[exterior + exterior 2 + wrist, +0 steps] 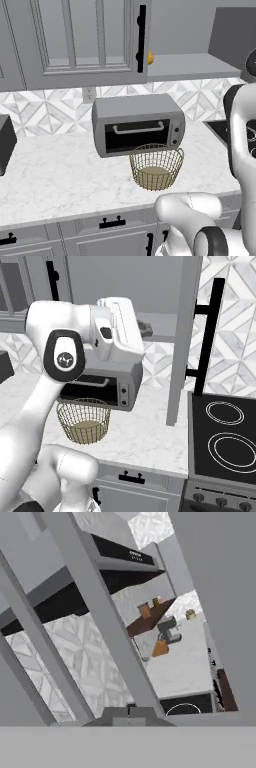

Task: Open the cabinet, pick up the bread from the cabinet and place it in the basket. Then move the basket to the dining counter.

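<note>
The grey cabinet [90, 40] hangs above the counter. Its left door is closed, with a black bar handle [141, 37]. Its right door [181, 341] stands swung open, edge-on, showing the bare shelf [192, 66]. The bread [150, 57] is a small orange lump peeking out from behind the closed door's edge, at the shelf's left end. The wire basket [156, 166] [84, 420] stands on the counter in front of the toaster oven. My gripper [145, 329] is shut and empty, raised to shelf level and pointing right, at the inner side of the open door; its tips [129, 711] sit close together. The dining counter shows in the hand view, beyond the open door.
A grey toaster oven [137, 125] [107, 387] sits under the cabinet, behind the basket. A black stovetop [225, 438] lies to the right. The open door's long black handle [207, 336] juts out beside my hand. A dark appliance [5, 142] stands at the far left.
</note>
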Available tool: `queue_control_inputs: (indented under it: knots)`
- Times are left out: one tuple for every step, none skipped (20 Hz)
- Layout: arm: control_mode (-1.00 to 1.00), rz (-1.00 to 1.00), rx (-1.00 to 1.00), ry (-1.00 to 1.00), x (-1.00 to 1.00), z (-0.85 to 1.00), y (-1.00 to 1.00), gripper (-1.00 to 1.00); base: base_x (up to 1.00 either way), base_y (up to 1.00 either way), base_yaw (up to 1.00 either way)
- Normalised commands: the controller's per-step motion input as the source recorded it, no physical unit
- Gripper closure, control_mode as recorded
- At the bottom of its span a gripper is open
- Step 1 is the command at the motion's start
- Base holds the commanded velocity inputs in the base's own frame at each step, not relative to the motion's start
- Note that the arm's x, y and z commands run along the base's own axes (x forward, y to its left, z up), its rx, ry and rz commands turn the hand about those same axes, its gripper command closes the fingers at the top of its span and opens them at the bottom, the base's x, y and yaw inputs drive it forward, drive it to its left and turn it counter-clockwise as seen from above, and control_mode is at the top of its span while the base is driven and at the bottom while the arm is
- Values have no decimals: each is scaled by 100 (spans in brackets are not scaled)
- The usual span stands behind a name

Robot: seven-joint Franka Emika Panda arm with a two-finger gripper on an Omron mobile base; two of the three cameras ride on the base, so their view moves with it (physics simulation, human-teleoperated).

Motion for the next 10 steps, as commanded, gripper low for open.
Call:
queue_control_inputs:
  knots:
    - [-100, 21, -7, -2, -46, 43, 100, 100, 0, 0, 0]
    - [-100, 24, -7, 0, -31, 24, 100, 100, 0, 0, 0]
    - [-100, 28, -3, 1, -24, 12, 100, 100, 0, 0, 0]
    - [-100, 33, 0, 4, -4, 14, 100, 100, 0, 0, 0]
    - [-100, 43, -1, 8, 0, 21, 100, 100, 0, 0, 0]
    - [-100, 51, -6, 12, 0, 24, 100, 100, 0, 0, 0]
    - [-100, 55, -10, 13, 0, 36, 96, 100, 0, 0, 0]
    - [-100, 55, -11, 19, 0, 33, 100, 100, 0, 0, 0]
    - [-100, 55, -11, 24, 0, 35, 97, 100, 0, 0, 0]
    - [-100, 54, -10, 28, 0, 37, 96, 100, 0, 0, 0]
